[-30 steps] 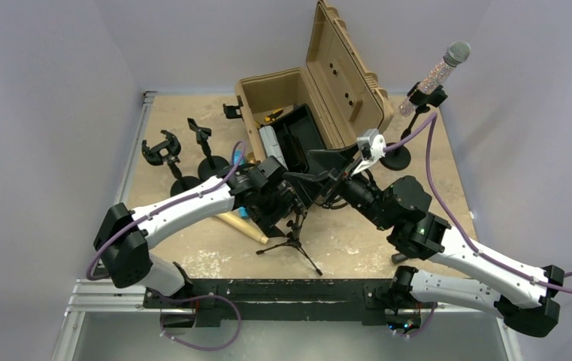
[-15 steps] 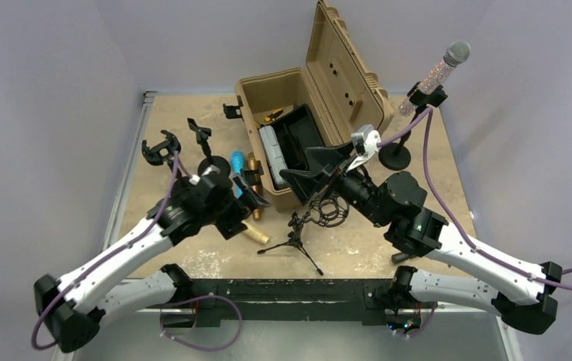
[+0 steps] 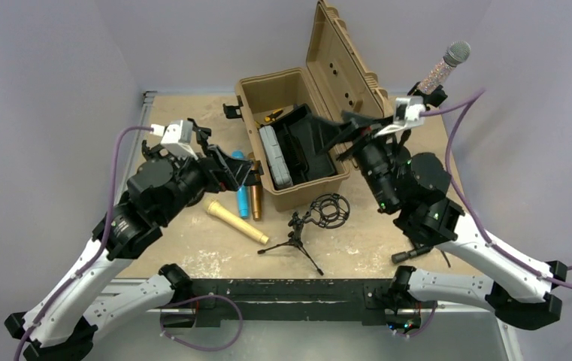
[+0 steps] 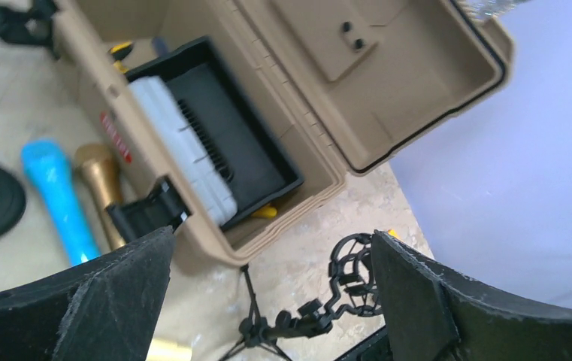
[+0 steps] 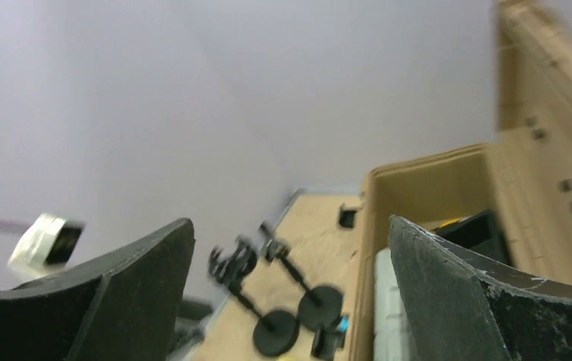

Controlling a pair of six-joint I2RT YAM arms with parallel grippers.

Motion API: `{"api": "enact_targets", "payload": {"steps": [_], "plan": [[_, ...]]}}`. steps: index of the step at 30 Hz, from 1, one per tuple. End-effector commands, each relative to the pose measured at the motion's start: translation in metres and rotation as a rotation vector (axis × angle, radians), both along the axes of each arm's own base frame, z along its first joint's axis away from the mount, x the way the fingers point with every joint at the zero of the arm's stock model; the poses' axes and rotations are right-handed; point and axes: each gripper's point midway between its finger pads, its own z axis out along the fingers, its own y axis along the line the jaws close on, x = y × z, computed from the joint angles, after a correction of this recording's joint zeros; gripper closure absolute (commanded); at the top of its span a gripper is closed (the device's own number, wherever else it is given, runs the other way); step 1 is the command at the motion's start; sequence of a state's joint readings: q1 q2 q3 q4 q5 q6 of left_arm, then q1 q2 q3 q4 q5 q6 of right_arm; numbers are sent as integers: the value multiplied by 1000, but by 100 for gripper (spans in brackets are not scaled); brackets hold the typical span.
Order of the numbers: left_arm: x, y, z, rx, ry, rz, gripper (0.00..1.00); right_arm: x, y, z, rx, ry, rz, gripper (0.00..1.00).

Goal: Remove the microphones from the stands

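Top external view is showing you both arms pulling back from the middle of the bench (image 3: 358, 241). Your left gripper (image 3: 234, 171), which was low over the tripod stand (image 3: 295, 239) a second ago, is now hanging raised toward the left edge, jaws spread wide and gripping nothing. Your right gripper (image 3: 339, 131) is now sitting higher, over the open tan case (image 3: 298, 188) toward the far right corner, equally wide and empty. The cream microphone (image 3: 235, 220) is lying flat on the bench just left of the tripod stand, whose shock mount ring (image 3: 331, 210) is standing empty. A blue microphone (image 3: 240, 184) and a gold microphone (image 3: 255, 197) are lying side by side just beside the case's left end. A glitter microphone (image 3: 444, 66) is sitting clipped in a stand at the far right corner. The bench top is looking sandy and scuffed, with pale lilac walls (image 3: 42, 75) closing it in.
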State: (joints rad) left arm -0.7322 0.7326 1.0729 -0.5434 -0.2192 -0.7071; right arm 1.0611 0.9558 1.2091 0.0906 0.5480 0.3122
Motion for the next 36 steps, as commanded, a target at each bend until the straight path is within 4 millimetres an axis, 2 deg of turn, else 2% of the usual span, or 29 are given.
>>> {"api": "enact_targets", "payload": {"steps": [1, 4, 7, 9, 13, 16, 19, 22, 26, 30, 33, 36], "plan": [[11, -33, 49, 71, -239, -174, 1, 47, -61, 21, 37, 67, -348, 1], [13, -51, 62, 56, -296, -244, 1, 87, -95, 39, -7, 24, -429, 1], [12, -67, 64, 61, -330, -323, 1, 103, -120, 55, 10, 13, -553, 1], [12, -71, 60, 70, -329, -349, 1, 116, -145, 60, 32, 21, -667, 1], [8, -68, 45, 110, -321, -360, 1, 150, -206, 65, 46, 29, -851, 1], [4, -61, 39, 119, -340, -347, 1, 164, -244, 63, 44, 28, -934, 1], [1, -56, 40, 124, -357, -337, 1, 170, -273, 64, 51, 15, -962, 1], [-3, -58, 41, 135, -375, -352, 1, 163, -287, 69, 60, -15, -977, 1], [-11, -70, 36, 170, -404, -404, 1, 164, -301, 65, 57, -25, -1007, 1], [-18, -79, 32, 190, -417, -448, 1, 181, -318, 48, 7, -19, -994, 1], [-18, -81, 30, 195, -417, -452, 1, 193, -319, 39, -29, -38, -964, 1], [-17, -82, 28, 199, -411, -448, 1, 218, -313, 25, -91, -27, -898, 2]]}}
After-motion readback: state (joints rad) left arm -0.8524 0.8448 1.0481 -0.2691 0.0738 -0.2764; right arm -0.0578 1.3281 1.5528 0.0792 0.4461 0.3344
